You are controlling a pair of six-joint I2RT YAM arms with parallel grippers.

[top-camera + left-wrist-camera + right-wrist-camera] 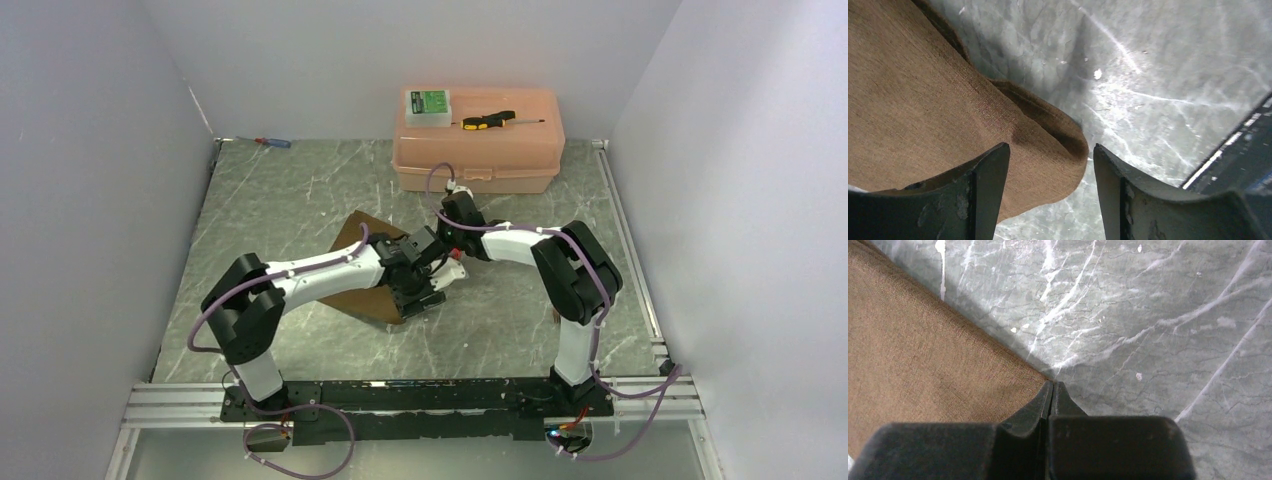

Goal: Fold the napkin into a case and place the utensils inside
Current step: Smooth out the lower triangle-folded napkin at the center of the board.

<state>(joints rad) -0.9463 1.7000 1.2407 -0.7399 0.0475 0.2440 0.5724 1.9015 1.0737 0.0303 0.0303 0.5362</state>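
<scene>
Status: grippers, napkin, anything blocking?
Left gripper open over napkin corner fold. Right gripper shut at napkin edge, grip unclear. Pink box behind, apart from cloth.

No legible text, number or brand anywhere. Green-and-white label on the small clear box [428, 103] atop the pink plastic box [478, 160]: printed, yet far too small and blurred to read. Nothing readable on the yellow-and-black screwdriver [487, 120] beside it either

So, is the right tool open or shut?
Shut: the right tool closes with no gap, its tip at the napkin edge. Whether it pinches cloth, cannot tell.
</scene>
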